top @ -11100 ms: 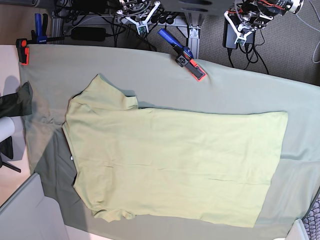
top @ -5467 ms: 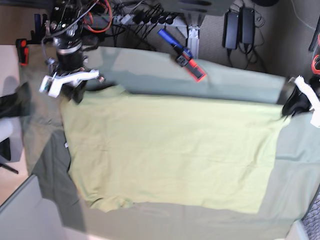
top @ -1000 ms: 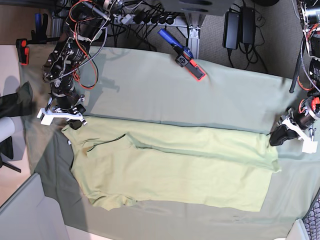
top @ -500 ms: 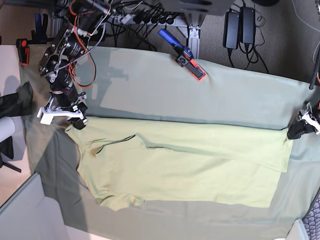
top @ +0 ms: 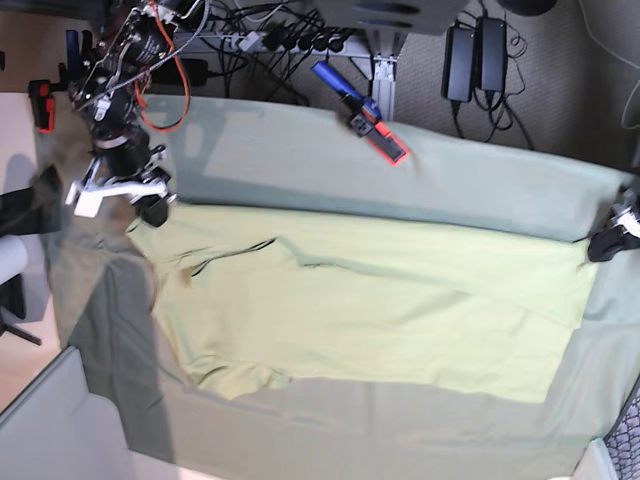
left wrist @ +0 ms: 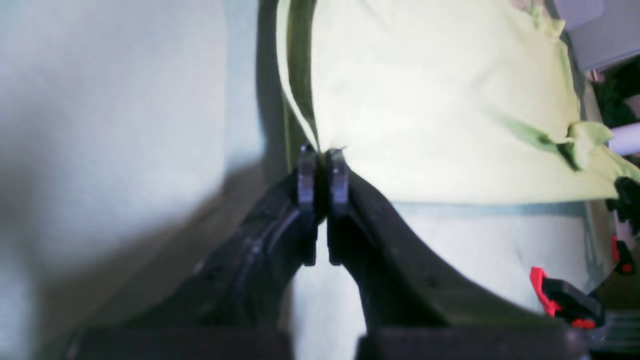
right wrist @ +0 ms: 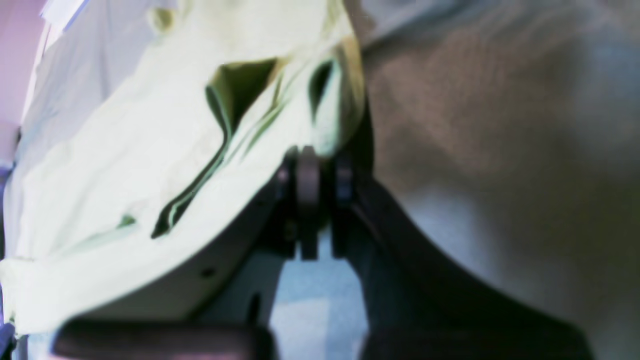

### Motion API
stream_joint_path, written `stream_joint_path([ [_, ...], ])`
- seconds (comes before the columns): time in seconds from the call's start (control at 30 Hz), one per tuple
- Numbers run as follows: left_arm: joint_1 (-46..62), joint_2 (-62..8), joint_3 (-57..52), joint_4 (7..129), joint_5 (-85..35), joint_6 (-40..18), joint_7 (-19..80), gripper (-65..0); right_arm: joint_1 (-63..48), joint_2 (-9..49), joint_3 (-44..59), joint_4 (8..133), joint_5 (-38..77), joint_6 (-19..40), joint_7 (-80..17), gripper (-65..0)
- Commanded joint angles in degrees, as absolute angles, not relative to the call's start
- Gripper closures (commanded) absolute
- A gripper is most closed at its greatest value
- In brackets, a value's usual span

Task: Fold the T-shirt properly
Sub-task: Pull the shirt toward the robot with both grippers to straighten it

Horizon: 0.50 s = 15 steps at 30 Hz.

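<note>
The pale yellow-green T-shirt (top: 400,315) lies on the table, folded lengthwise, with the top half laid over the lower half. It is stretched between both grippers. My right gripper (top: 150,210) is shut on the shirt's shoulder corner at the left of the base view. In the right wrist view its tips (right wrist: 312,165) pinch bunched fabric (right wrist: 150,150). My left gripper (top: 603,243) is shut on the hem corner at the far right. In the left wrist view its tips (left wrist: 320,155) pinch the shirt's corner (left wrist: 425,110).
A grey-green table cloth (top: 400,185) covers the table. A blue and orange clamp (top: 365,115) holds its far edge, and an orange clamp (top: 42,105) sits at the far left. Cables and power bricks (top: 470,50) lie behind. A grey panel (top: 50,430) stands at the bottom left.
Both grippers have moved outward and toward the table's far edge. The folded shirt has been pulled tauter and drawn to the right and farther back.
</note>
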State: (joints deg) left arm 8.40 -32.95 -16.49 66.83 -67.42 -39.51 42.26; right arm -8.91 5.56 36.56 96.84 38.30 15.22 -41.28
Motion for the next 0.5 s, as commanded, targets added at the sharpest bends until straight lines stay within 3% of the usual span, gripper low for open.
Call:
stream_joint_path([
  [0.0, 9.1, -34.5, -17.5, 68.6, -69.2, -40.0, 42.2, 0.0, -9.8, 6.3, 36.8, 98.7, 39.3, 15.9, -40.0, 0.0],
  [0.27, 18.8, -34.6, -22.1, 81.0, -70.1, -40.0, 42.6, 0.0, -16.1, 6.3, 38.5, 104.8, 42.0, 15.9, -40.3, 0.0],
  [0.47, 23.4, -34.6, -26.1, 83.6, -70.1, -40.0, 42.5, 0.0, -19.9, 6.3, 41.2, 105.6, 44.5, 17.4, -40.8, 0.0],
])
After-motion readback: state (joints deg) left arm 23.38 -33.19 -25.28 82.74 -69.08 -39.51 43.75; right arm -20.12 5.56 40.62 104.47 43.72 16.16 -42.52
